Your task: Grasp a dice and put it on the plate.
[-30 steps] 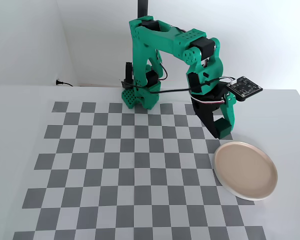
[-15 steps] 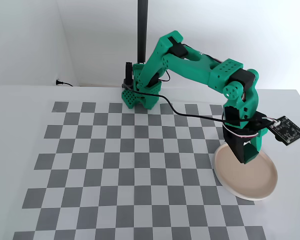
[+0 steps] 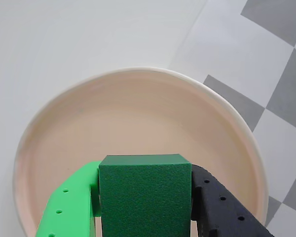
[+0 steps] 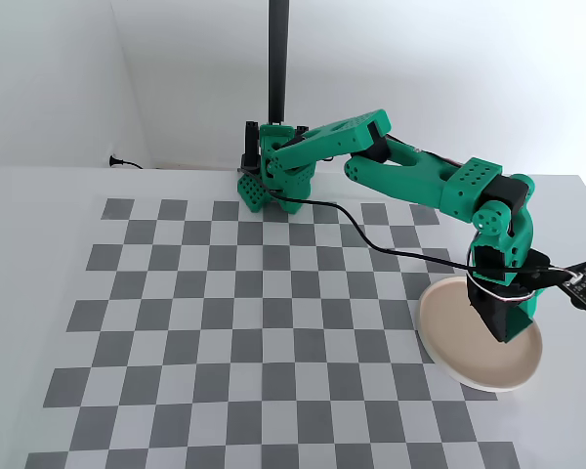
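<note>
**Desk:** Dice [image 3: 144,195] — where was it when the shutter went?

**Arm:** Clamped in my pincer [image 3: 145,217], the bright green finger [image 3: 69,202] pressing one face and the black finger [image 3: 222,207] the other. It hung over the plate [image 3: 138,118], on the part of the dish nearest my wrist camera. From the fixed view I could see only part of the cube; my gripper [image 4: 503,327] hid the rest, poised above the plate [image 4: 439,322].

**Desk:** Touching the plate or clear of it?

**Arm:** I could not tell. The wrist view showed no gap and no contact, only the block filling the bottom of the frame.

**Desk:** What worried you?

**Arm:** The drop, mostly. Had I opened from too high, I judged a cube with sharp corners might bounce or tumble towards the shallow rim [image 3: 237,116], which would do little to stop it. Opening unevenly could have dragged the block sideways with one finger. Pressing down too far risked tipping the plate on its edge.

**Desk:** And room to work?

**Arm:** Plenty inside the plate: its floor lay bare ahead of the dice, right across to the far rim. Beyond that rim sat plain white tabletop [image 3: 89,34] on one side and the checkered mat [image 3: 281,94] on the other. In the fixed view the plate straddled the mat's [image 4: 234,322] edge, with nothing else standing near it, so lifting straight up and away looked unobstructed.
</note>
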You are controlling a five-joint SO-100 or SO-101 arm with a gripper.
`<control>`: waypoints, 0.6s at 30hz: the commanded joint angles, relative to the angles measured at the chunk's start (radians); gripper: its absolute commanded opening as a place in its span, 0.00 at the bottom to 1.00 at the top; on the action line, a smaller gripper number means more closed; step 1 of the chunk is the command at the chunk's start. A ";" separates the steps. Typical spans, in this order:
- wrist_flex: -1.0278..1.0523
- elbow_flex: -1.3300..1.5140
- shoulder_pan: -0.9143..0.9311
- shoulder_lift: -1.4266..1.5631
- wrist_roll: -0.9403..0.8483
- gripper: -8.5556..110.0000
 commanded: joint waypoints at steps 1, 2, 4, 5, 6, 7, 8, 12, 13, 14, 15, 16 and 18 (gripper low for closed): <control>-0.035 -0.112 -0.015 0.011 0.006 0.10; -0.037 -0.120 -0.017 0.000 0.009 0.11; -0.037 -0.126 -0.018 -0.012 0.014 0.12; -0.037 -0.127 -0.018 -0.017 0.015 0.13; -0.040 -0.127 -0.017 -0.018 0.017 0.14; -0.043 -0.127 -0.014 -0.018 0.020 0.16; -0.046 -0.127 -0.011 -0.018 0.021 0.17; -0.041 -0.129 0.000 -0.014 0.023 0.20; -0.040 -0.129 0.002 -0.012 0.023 0.21; -0.038 -0.129 0.003 -0.012 0.025 0.21; -0.037 -0.129 0.005 -0.011 0.025 0.22; -0.037 -0.129 0.006 -0.011 0.026 0.22; -0.037 -0.129 0.008 -0.009 0.028 0.23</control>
